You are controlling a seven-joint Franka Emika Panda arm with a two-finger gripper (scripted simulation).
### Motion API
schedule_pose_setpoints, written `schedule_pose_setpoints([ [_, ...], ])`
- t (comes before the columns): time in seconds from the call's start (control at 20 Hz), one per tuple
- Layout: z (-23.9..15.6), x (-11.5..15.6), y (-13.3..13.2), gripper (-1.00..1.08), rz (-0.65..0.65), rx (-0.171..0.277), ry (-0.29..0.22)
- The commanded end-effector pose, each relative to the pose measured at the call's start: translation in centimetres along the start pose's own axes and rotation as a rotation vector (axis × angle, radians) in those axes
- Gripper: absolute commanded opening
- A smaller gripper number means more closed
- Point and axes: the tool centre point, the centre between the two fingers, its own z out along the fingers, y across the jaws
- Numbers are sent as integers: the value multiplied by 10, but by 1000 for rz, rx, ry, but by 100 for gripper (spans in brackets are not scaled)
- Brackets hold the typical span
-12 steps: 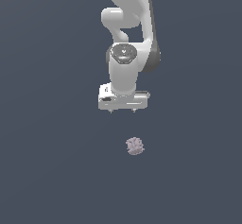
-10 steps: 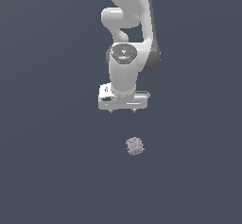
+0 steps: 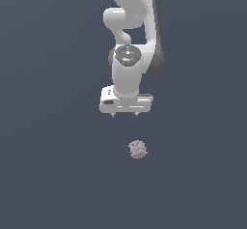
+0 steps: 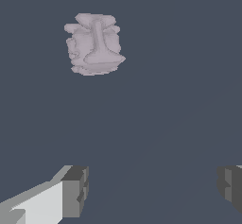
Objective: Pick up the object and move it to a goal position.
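Observation:
The object [image 3: 137,149] is a small knobbly pale pinkish-grey lump lying on the dark floor, below the white arm in the exterior view. My gripper [image 3: 124,114] hangs above it and slightly toward the exterior view's left, well apart from it. In the wrist view the object [image 4: 94,44] lies ahead of the two fingertips [image 4: 75,190], which stand wide apart with nothing between them. The gripper [image 4: 153,187] is open.
The dark grey-blue floor [image 3: 53,165] spreads flat all around. The white arm's body [image 3: 130,30] rises behind the gripper. No other objects show.

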Motion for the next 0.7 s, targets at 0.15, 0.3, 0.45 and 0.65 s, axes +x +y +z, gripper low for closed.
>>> schedule_pose_setpoints([
  [0.15, 0, 0, 0, 100, -1, -1, 0],
  [0.3, 0, 1, 0, 100, 10, -1, 1],
  [0.45, 1, 3, 0, 100, 33, 0, 1],
  [0.65, 2, 8, -1, 100, 80, 2, 2],
])
